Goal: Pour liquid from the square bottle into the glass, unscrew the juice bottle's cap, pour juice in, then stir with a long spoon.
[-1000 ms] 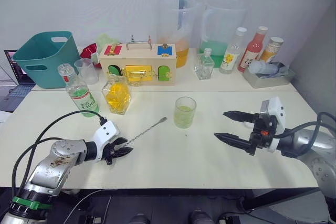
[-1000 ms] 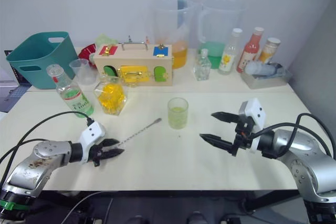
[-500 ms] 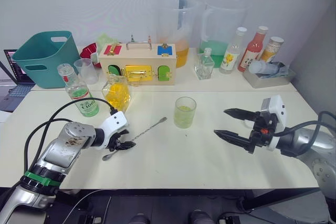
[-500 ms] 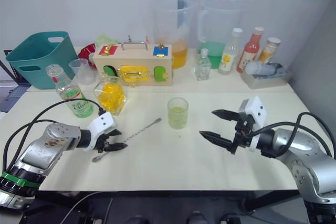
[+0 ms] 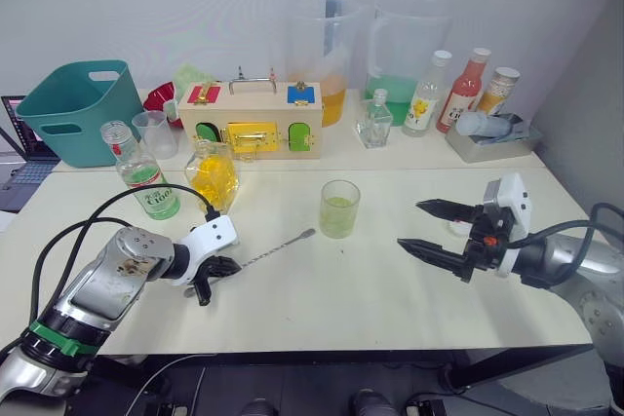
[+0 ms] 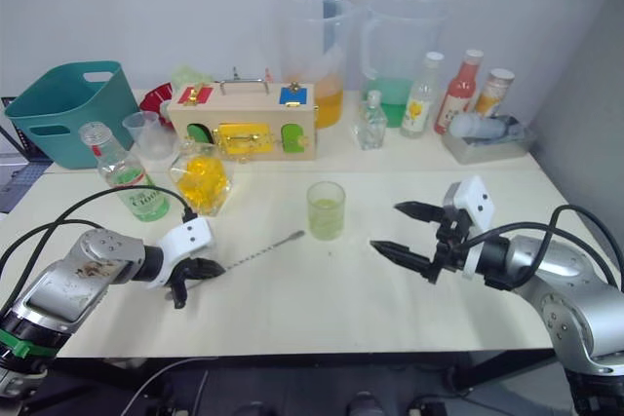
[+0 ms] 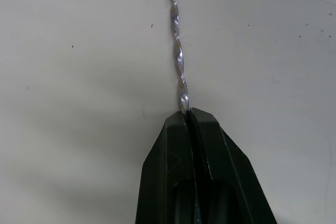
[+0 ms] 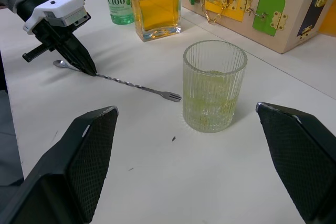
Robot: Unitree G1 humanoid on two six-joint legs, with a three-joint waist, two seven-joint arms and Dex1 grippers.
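The glass point(image 5: 339, 208) stands mid-table with a little pale yellow-green liquid in it. Left of it stand the square bottle point(image 5: 214, 174) of yellow liquid and the juice bottle point(image 5: 139, 173), whose neck is open; the cap is on the table, partly hidden behind my right gripper. The long spoon point(image 5: 278, 246) lies flat on the table, its far end pointing at the glass. My left gripper point(image 5: 227, 266) is shut on the spoon's twisted stem point(image 7: 178, 61) near the bowl end point(image 8: 60, 64). My right gripper point(image 5: 409, 225) hovers open to the right of the glass, holding nothing.
Along the back stand a teal basket point(image 5: 78, 109), a clear measuring cup point(image 5: 156, 132), a wooden latch box point(image 5: 252, 116), two big pitchers point(image 5: 327, 46), a small glass bottle point(image 5: 373, 124), several bottles point(image 5: 427, 90) and a grey tray point(image 5: 492, 143).
My left gripper's fingers, apart over the spoon before, have closed on its stem. The right arm has stayed put.
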